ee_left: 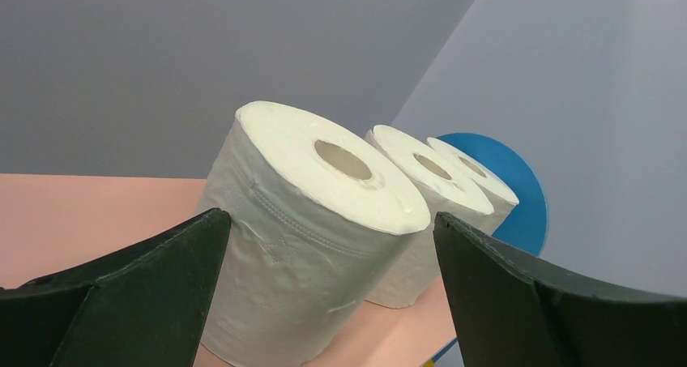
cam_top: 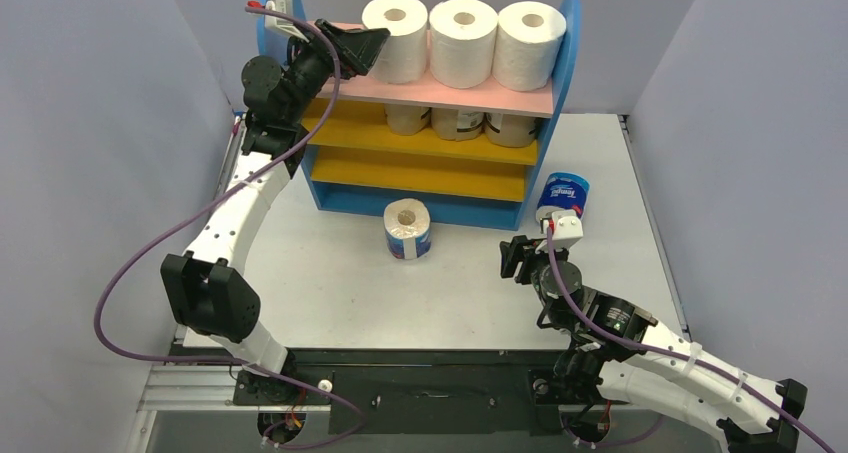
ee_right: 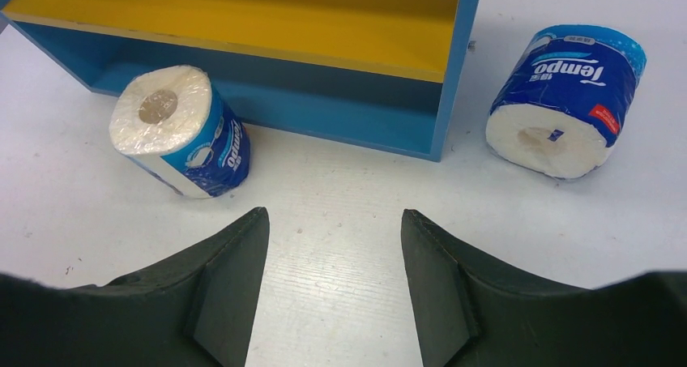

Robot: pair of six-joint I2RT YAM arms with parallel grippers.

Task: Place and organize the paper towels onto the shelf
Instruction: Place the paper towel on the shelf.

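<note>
Broadly, the white surface [cam_top: 330, 293] carries the shelf [cam_top: 570, 43] at its far side. The left arm [cam_top: 235, 223] reaches up to the shelf's pink top board [cam_top: 440, 98]. The left jaws stand wide apart around the near side of the leftmost white roll [ee_left: 308, 221]; whether they touch it I cannot tell. The right arm [cam_top: 640, 353] lies low over the surface, and the right jaws are parted with nothing between them.

Three white rolls [cam_top: 463, 41] stand in a row on the top board. The tan-wrapped rolls [cam_top: 458, 123] sit on the upper yellow board beneath. One blue-and-white roll [cam_top: 408, 230] stands on the surface near the shelf's blue base. The other blue-and-white roll [ee_right: 563, 100] lies on its side beside the right front corner.
</note>
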